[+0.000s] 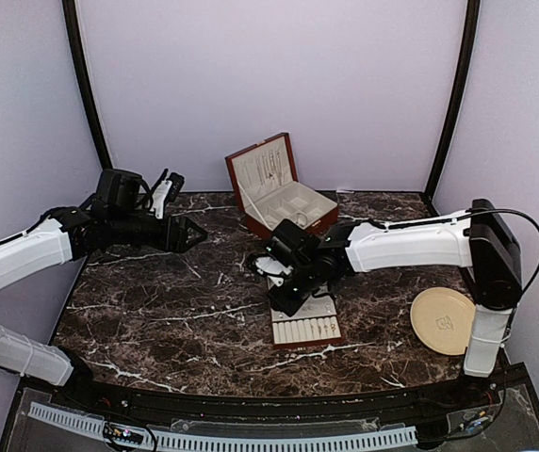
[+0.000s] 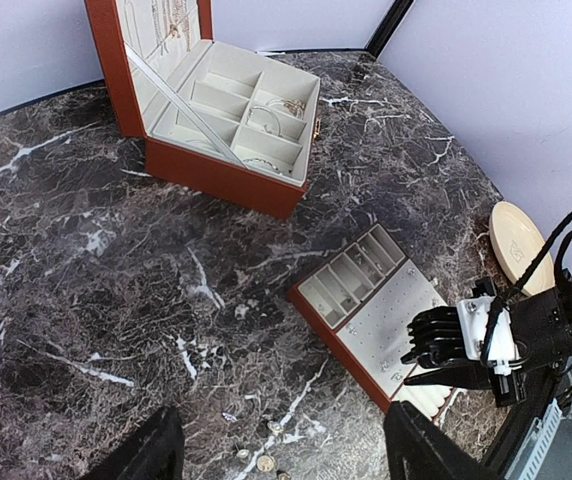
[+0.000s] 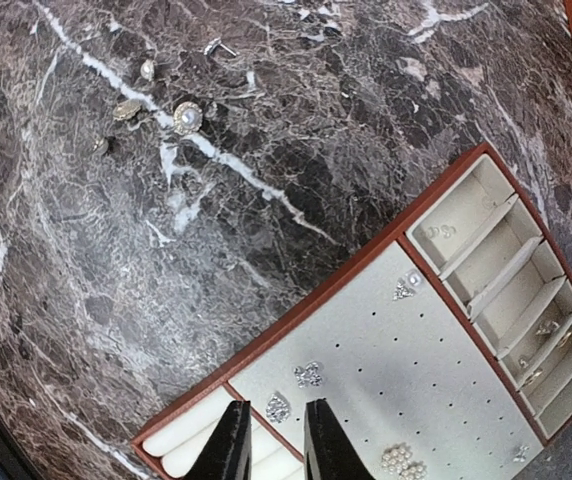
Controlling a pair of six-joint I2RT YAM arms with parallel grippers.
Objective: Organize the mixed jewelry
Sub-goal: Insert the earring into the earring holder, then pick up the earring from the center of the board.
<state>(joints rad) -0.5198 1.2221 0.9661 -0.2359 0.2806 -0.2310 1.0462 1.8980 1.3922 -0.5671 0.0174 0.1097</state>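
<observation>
We see the jewelry (image 3: 187,117) as tiny silvery studs and one round pearly piece loose on the counter (image 3: 116,290), plus sparkly clusters on the tray (image 3: 436,380). Our left fingers (image 2: 146,455) spread wide, empty; our right fingers (image 3: 228,445) stand barely parted, grasping nothing.

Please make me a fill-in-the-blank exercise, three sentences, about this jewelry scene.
1. The lid of the wooden box stands ___.
2. The right claw hangs above the flat ___ in front of that box.
3. The beige plate lies far to the ___ of that box.
Missing words: open; tray; right.
</observation>
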